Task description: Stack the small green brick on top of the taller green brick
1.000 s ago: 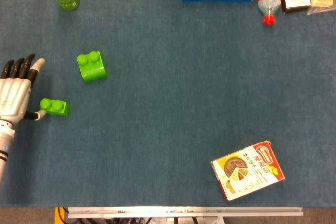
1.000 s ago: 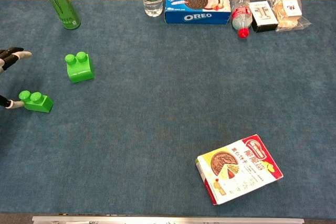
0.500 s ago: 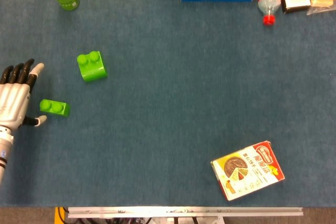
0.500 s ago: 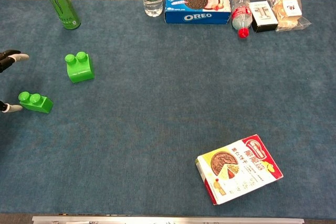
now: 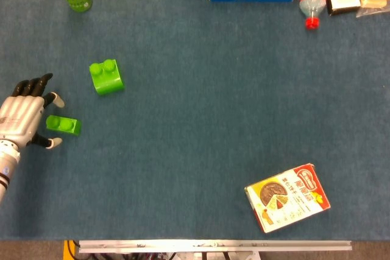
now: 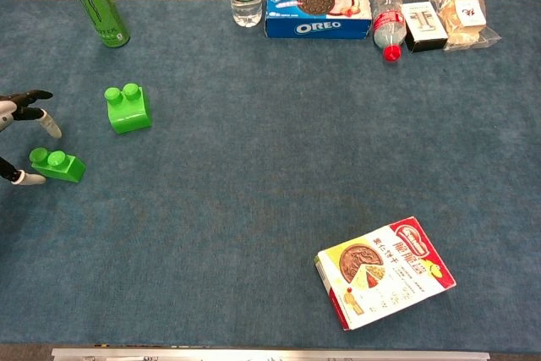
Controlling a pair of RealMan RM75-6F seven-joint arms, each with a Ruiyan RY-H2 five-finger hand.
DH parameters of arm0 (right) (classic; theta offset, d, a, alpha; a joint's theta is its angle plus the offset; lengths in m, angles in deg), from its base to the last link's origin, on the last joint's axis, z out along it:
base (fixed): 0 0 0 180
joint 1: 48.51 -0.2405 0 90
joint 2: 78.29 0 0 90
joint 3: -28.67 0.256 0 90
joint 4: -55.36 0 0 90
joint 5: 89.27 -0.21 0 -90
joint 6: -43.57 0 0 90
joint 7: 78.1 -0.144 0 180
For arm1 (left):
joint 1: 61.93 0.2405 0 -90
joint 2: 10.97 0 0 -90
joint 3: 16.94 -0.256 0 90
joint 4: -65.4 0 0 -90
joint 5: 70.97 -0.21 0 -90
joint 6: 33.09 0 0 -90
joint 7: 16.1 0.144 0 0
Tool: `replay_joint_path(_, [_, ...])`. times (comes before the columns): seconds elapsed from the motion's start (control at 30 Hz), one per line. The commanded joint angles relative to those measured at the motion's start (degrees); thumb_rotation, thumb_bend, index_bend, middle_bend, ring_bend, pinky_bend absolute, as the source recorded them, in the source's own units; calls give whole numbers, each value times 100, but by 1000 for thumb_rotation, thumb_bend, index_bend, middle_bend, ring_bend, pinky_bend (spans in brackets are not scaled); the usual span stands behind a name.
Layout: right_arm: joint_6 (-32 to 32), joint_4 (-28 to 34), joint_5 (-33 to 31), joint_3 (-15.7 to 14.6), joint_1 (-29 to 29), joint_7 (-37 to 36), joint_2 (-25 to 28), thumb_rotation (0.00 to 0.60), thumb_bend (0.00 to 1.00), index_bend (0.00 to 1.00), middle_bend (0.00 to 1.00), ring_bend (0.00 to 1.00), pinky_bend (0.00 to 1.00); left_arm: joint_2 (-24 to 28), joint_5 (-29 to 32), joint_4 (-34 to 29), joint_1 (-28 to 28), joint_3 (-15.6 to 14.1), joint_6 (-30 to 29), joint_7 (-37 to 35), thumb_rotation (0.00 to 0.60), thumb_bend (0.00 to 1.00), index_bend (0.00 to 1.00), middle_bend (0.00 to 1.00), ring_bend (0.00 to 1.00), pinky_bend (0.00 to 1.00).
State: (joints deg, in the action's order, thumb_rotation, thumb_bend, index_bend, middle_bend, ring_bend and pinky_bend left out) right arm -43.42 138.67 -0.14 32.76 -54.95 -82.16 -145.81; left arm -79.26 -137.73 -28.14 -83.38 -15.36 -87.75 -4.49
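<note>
At the left edge of the frame, the left hand (image 5: 21,120) is seen: a silver-grey ribbed back, black fingers (image 5: 30,85) tipped in white, and a pale wrist with dark bands.

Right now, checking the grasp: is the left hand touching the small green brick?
Cannot tell. Head view shows the left hand with fingers either side of the small green brick, no clear contact.
</note>
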Motion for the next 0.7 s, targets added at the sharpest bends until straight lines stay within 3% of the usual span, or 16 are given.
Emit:
replay_joint_path(0.03, [-4, 1, 0, 2, 1, -9, 5, 600, 398, 701, 454, 419, 636, 7, 132, -18, -76, 23, 96, 44, 600, 0, 359, 0, 0, 32])
replay_joint_path(0.7, [-5, 2, -2, 3, 5, -14, 10, 600, 397, 701, 454, 419, 636, -37, 594, 94, -382, 4, 385, 201, 600, 103, 411, 0, 0, 32])
